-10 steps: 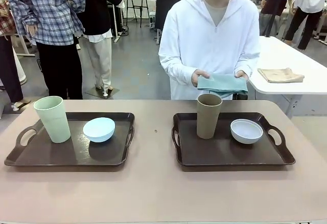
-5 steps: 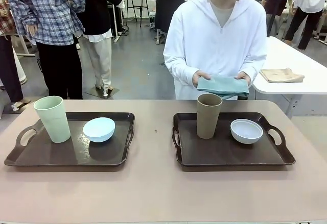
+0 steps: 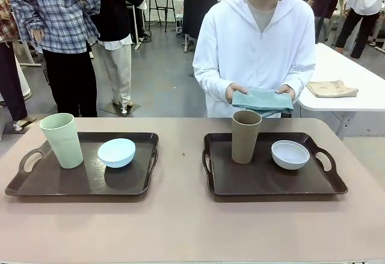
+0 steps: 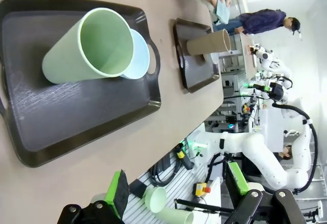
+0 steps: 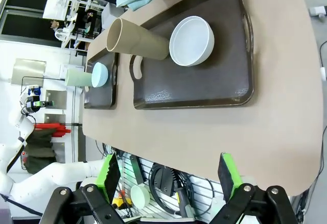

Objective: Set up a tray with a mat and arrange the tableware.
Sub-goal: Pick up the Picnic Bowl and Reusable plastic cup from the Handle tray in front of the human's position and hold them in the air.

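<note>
Two dark brown trays rest on the table. The left tray (image 3: 36, 186) carries a pale green tumbler (image 3: 62, 139) and a light blue bowl (image 3: 117, 152). On the right tray (image 3: 258, 183) stand a brown tumbler (image 3: 245, 136) and a white bowl (image 3: 290, 154). At the far side a person in white holds a folded teal mat (image 3: 262, 101) in both hands above the table edge. My left gripper (image 4: 176, 196) is open, off the table's near edge, facing the green tumbler (image 4: 87, 45). The right gripper (image 5: 168, 175) is open too, off the near edge by the right tray (image 5: 225, 86).
A white side table with a folded beige cloth (image 3: 330, 88) stands at the back right. Several people stand behind the left half of the table. Bare tabletop (image 3: 180, 174) runs between the trays and along the near edge.
The person has shifted slightly to the right with the teal mat. Trays, tumblers and bowls have not moved.
</note>
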Motion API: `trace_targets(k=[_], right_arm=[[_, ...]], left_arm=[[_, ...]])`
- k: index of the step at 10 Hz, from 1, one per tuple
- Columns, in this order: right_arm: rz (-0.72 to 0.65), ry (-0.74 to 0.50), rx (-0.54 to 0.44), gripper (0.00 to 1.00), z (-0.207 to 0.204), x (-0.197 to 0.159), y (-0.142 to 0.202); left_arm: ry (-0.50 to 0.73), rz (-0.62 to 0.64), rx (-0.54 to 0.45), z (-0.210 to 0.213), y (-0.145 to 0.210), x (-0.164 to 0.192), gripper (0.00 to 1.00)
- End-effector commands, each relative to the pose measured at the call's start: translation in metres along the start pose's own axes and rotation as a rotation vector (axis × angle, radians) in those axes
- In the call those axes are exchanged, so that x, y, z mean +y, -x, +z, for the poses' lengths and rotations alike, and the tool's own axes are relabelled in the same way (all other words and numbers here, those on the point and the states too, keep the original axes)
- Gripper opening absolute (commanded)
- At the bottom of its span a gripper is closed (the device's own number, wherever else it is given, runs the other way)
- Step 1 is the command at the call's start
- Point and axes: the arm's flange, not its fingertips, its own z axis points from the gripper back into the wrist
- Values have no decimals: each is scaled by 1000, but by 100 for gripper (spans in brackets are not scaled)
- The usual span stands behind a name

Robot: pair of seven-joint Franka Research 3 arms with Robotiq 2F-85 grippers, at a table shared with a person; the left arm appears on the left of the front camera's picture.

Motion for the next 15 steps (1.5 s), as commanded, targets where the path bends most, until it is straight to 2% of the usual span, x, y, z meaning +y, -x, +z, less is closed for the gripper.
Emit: trace_targets(k=[1,12,14,15], right_arm=[[14,-21,-6,100,1,0,-1],[0,1,0,100,0,0,0],[59,138,81,100,-27,31,-34],[34,142,92,100,-36,42,-50]], left_arm=[[10,-13,-4,3,0,1,100],[0,0,0,0,0,0,100],[-193,-217,17,-39,-30,-54,100],[-232,-266,49,-55,-44,-73,100]])
